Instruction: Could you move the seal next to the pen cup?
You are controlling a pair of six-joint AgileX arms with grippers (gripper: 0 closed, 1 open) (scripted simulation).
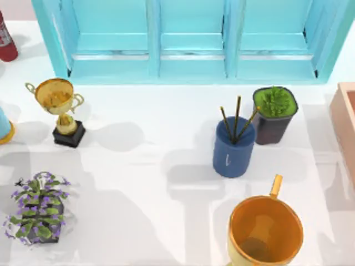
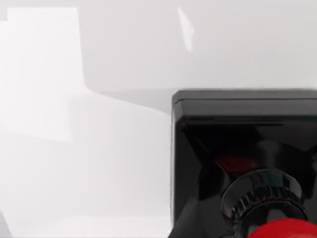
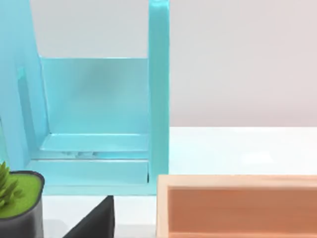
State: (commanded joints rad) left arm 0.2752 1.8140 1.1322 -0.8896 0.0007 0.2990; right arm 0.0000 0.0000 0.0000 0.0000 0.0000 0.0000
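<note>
The seal sits very close in the left wrist view: a black square block base over the white table, with its ribbed collar and glossy red knob nearest the camera. My left gripper is at the seal, and its grasp is hidden. The pen cup, dark blue with a white mark and brown pencils, stands right of centre in the top view.
A green plant in a dark pot stands just behind the cup, and a big orange mug in front of it. A gold trophy and a purple flower plant are at the left. A cyan cabinet lines the back, and a wooden box the right edge.
</note>
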